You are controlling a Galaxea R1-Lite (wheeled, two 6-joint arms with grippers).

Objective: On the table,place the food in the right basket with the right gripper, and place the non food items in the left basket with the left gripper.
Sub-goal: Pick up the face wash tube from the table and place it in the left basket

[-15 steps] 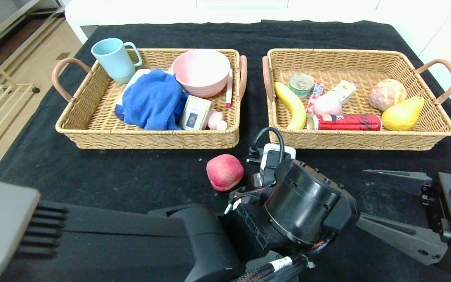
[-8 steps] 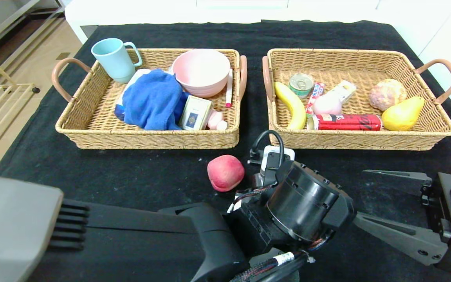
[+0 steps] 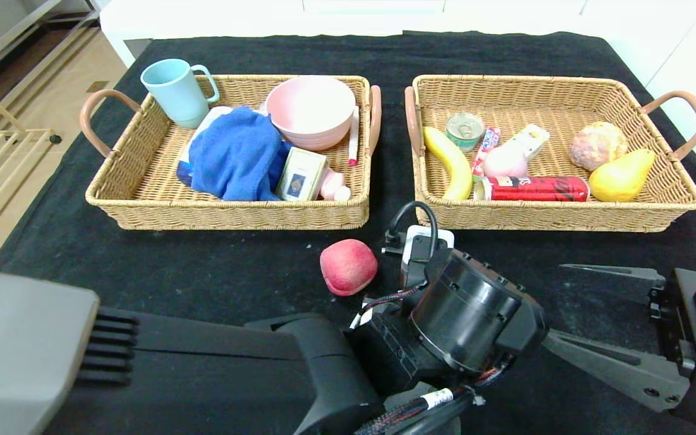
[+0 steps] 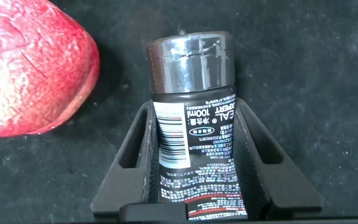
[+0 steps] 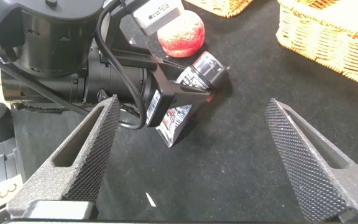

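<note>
Two baskets at the table's far side: left basket [image 3: 227,208] with non-food, right basket [image 3: 556,214] with food. My right gripper [image 5: 194,158] hangs spread wide, holding nothing, near the table's front right. My left gripper [image 4: 197,155] is clenched on the black tube [image 4: 194,124], which lies flat along the jaws, cap forward, just beside the peach [image 3: 348,266]. Against half a second ago, almost nothing has moved.

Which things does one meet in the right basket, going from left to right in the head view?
Banana → tin can → pink pouch → bread roll → pear.
</note>
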